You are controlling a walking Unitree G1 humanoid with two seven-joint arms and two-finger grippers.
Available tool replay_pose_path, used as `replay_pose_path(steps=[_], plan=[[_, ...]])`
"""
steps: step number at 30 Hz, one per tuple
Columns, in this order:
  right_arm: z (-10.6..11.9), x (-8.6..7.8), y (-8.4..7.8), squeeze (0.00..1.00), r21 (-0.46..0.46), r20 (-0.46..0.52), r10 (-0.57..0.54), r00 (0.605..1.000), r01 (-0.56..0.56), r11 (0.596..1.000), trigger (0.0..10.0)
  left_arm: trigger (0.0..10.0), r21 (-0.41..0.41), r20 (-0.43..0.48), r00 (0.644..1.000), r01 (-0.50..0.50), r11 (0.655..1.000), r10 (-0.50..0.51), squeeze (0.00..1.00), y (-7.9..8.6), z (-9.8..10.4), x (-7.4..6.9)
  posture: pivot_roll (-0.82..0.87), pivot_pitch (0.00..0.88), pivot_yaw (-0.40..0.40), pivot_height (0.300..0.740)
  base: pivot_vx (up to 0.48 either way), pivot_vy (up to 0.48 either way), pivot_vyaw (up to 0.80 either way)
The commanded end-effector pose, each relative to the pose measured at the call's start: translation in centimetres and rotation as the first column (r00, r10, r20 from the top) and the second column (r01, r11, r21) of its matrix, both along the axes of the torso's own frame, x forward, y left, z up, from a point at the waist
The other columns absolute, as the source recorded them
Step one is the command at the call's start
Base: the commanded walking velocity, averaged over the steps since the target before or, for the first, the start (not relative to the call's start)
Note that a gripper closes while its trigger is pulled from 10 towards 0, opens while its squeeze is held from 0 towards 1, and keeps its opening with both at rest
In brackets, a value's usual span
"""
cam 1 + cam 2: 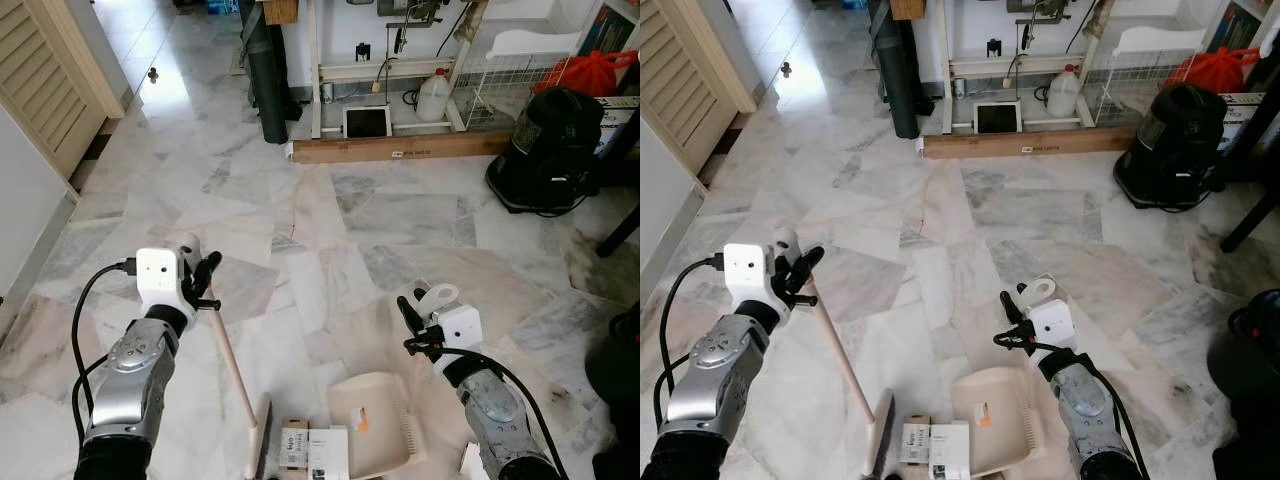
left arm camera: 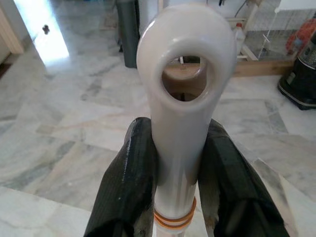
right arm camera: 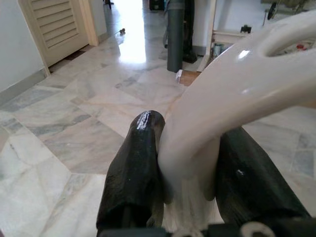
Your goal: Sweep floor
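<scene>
My left gripper [image 1: 203,277] is shut on the top of a pale broom handle [image 1: 232,365], whose ringed end [image 2: 183,74] sits between the black fingers [image 2: 127,187]. The handle slants down to the broom head [image 1: 258,445] on the marble floor. My right gripper [image 1: 412,325] is shut on the white looped handle [image 3: 227,94] of a cream dustpan [image 1: 368,420], which rests on the floor just in front of me. Small paper cartons [image 1: 312,452] lie between the broom head and the dustpan's mouth.
A black vacuum cleaner [image 1: 548,150] stands at the far right, with a long cardboard box [image 1: 400,148], a white jug [image 1: 433,97] and a wire rack [image 1: 505,85] along the back. A louvred door [image 1: 45,80] is on the left. A dark object [image 1: 620,365] sits at the right edge.
</scene>
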State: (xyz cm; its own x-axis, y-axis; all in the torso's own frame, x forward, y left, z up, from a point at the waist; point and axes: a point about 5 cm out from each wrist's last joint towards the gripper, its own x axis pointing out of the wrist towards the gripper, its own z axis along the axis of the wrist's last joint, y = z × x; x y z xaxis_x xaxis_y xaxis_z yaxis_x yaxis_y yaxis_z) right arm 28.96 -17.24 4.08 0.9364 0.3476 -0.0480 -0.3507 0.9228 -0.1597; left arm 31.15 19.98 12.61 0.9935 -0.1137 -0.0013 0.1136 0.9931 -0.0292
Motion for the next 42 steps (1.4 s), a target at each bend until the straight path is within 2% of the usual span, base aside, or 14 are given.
replay_pose_path(steps=[1,3,8,12,20,22,29,31,35,37,41,42], plan=[[-1.0,-0.7,0.5,0.00,0.027,-0.057,0.018,0.998,-0.017,0.999,10.0,10.0,-0.062,-0.032,0.999,0.008,0.998,-0.010,0.00,0.0,-0.2,0.2,-0.02,0.140,0.077,0.740,0.000,0.000,0.00],[-1.0,-0.7,0.5,0.00,0.027,-0.058,0.020,0.998,-0.019,0.999,10.0,10.0,-0.104,-0.040,0.999,0.014,0.995,-0.019,0.00,-0.2,-0.1,0.3,-0.02,0.141,0.078,0.740,0.000,0.000,0.00],[-1.0,-0.6,0.5,0.00,0.027,-0.065,0.021,0.998,-0.019,0.999,10.0,10.0,-0.141,-0.053,0.998,0.025,0.990,-0.033,0.00,-0.4,-0.1,0.4,-0.01,0.141,0.078,0.740,0.000,0.000,0.00],[-1.0,-0.6,0.5,0.00,0.028,-0.068,0.024,0.997,-0.022,0.999,10.0,10.0,-0.143,-0.054,0.998,0.026,0.989,-0.034,0.00,-0.4,0.0,0.4,-0.01,0.138,0.076,0.740,0.000,0.000,0.00],[-1.1,-0.6,0.4,0.00,0.024,-0.076,0.020,0.997,-0.018,1.000,10.0,10.0,-0.088,0.003,1.000,-0.022,0.996,0.023,0.00,0.4,0.7,0.4,-0.02,0.114,0.074,0.740,0.000,0.000,0.00],[-0.8,-0.4,0.0,0.00,0.069,-0.070,-0.010,0.997,0.015,0.997,10.0,10.0,-0.095,0.057,0.996,-0.058,0.994,0.064,0.00,0.8,1.5,0.3,-0.02,0.104,0.074,0.740,0.000,0.000,0.00],[0.1,0.2,-0.6,0.00,0.131,-0.045,-0.052,0.998,0.058,0.990,10.0,10.0,-0.065,0.102,0.991,-0.076,0.995,0.082,0.00,0.8,2.1,0.1,-0.02,0.081,0.076,0.740,0.000,0.000,0.00],[0.1,0.2,-0.6,0.00,0.111,-0.044,-0.043,0.998,0.048,0.993,10.0,10.0,-0.018,0.115,0.991,-0.072,0.997,0.073,0.00,0.8,2.2,-0.1,-0.02,0.066,0.073,0.740,0.000,0.000,0.00],[0.0,0.2,-0.5,0.00,0.110,-0.062,-0.013,0.998,0.020,0.994,10.0,10.0,-0.010,0.114,0.991,-0.074,0.997,0.075,0.00,0.8,2.0,-0.3,-0.02,0.062,0.070,0.740,0.000,0.000,0.00],[0.0,0.3,-0.4,0.00,0.130,-0.073,0.003,0.997,0.007,0.991,10.0,10.0,0.020,0.120,0.990,-0.078,0.997,0.075,0.00,0.9,2.0,-0.2,-0.02,0.060,0.069,0.740,0.000,0.000,0.00],[0.2,0.4,-0.1,0.00,0.086,-0.073,0.057,0.996,-0.050,0.995,10.0,10.0,0.062,0.127,0.990,-0.075,0.995,0.067,0.00,0.8,2.1,-0.3,-0.02,0.055,0.068,0.740,0.000,0.000,0.00],[0.4,0.4,-0.1,0.00,0.025,-0.053,0.077,0.996,-0.076,0.997,10.0,10.0,0.080,0.137,0.989,-0.074,0.994,0.063,0.00,0.7,2.3,-0.3,-0.02,0.056,0.069,0.740,0.000,0.000,0.00]])
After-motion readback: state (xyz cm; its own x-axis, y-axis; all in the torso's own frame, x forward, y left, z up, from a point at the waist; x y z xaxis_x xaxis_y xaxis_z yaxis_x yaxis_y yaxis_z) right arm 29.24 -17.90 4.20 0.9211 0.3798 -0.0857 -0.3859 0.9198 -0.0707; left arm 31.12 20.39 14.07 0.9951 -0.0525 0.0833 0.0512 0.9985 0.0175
